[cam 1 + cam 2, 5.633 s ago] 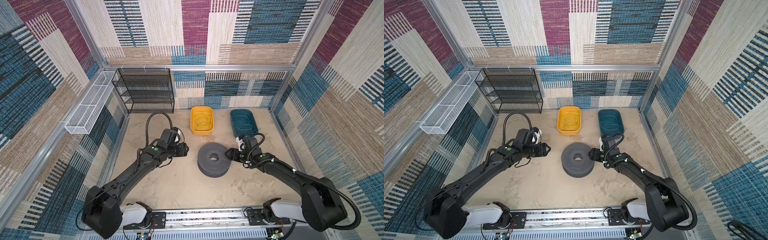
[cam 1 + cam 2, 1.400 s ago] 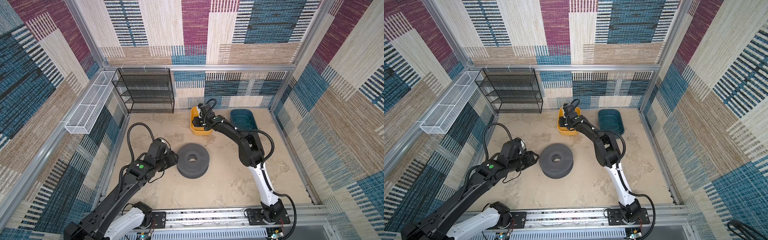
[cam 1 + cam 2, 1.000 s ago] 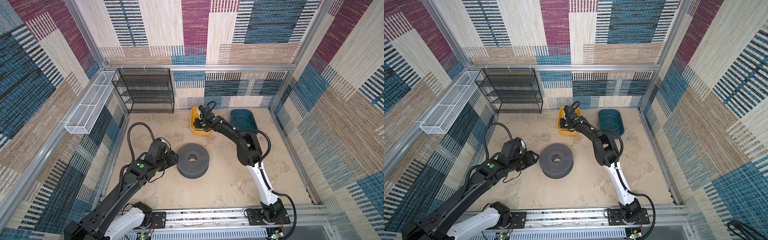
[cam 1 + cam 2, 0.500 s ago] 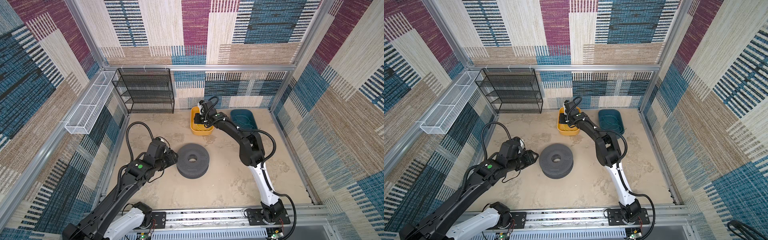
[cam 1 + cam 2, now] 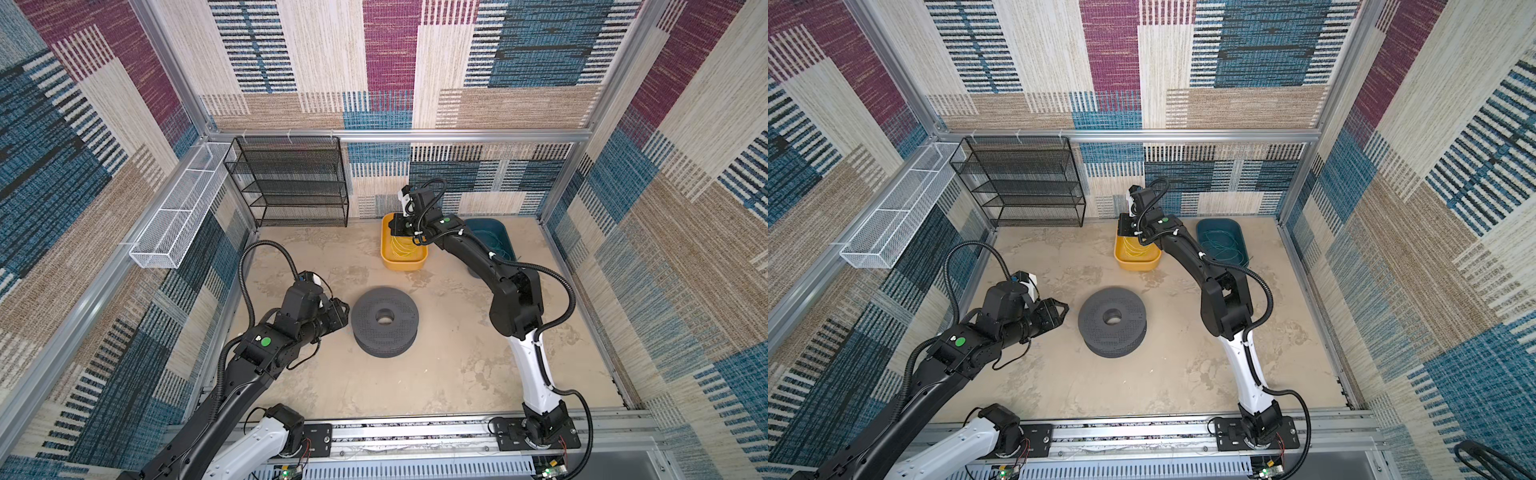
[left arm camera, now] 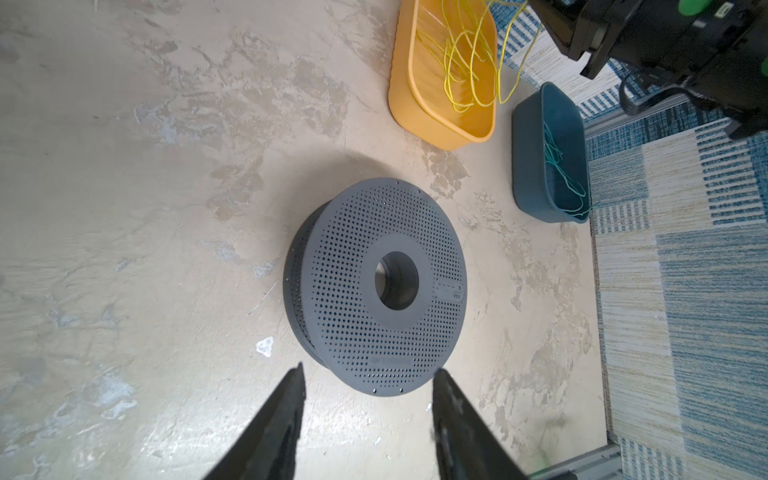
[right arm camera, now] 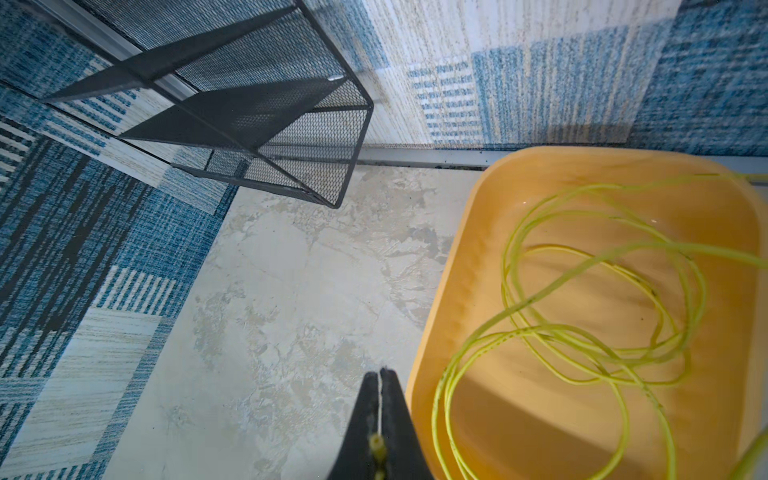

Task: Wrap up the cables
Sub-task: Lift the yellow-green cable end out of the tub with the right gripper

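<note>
A strand of the yellow cables (image 7: 582,345) is pinched between the clenched jaws of the right gripper (image 7: 380,374), as the right wrist view shows. The remaining loops lie loosely coiled in the yellow bin (image 5: 403,266) at the far side of the worktop (image 5: 457,374). From those jaws the strand trails down into the bin. The grey perforated spool (image 5: 365,318) is laid flat on one flange, axle upright, well apart from the bin toward the near side. The left gripper (image 6: 368,372) is held just beside the spool, jaws parted with nothing between them, so the spool is judged nearer to that arm. The cable's free end cannot be made out. The spool's core is hidden beneath the upper flange. In both top views the pinch is covered by the gripper body.
</note>
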Robot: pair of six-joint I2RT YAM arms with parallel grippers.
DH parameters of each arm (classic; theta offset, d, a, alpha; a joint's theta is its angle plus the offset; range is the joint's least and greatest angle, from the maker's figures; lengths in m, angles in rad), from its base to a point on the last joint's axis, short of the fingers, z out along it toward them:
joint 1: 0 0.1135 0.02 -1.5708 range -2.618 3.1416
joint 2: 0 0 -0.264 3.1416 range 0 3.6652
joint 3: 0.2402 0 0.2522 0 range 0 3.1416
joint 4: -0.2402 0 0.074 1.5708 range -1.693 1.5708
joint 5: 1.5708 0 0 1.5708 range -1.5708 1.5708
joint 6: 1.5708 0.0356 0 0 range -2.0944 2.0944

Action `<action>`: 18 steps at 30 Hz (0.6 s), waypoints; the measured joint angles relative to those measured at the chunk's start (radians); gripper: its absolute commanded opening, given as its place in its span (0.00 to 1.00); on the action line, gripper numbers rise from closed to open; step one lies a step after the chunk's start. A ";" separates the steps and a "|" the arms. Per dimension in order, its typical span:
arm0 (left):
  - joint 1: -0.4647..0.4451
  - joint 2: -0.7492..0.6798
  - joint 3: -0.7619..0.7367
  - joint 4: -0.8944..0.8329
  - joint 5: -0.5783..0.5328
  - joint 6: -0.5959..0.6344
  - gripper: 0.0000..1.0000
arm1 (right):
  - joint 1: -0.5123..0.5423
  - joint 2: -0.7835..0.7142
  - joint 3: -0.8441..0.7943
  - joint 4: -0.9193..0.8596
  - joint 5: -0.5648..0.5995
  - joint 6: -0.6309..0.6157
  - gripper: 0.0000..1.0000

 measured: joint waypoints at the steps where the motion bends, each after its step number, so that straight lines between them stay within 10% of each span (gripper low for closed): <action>1: 0.000 -0.001 0.002 -0.001 -0.001 0.007 0.52 | 0.000 -0.007 0.000 -0.002 -0.005 -0.001 0.00; 18: 0.000 -0.003 0.006 -0.014 -0.002 0.022 0.52 | 0.000 -0.101 0.000 -0.006 -0.122 0.002 0.00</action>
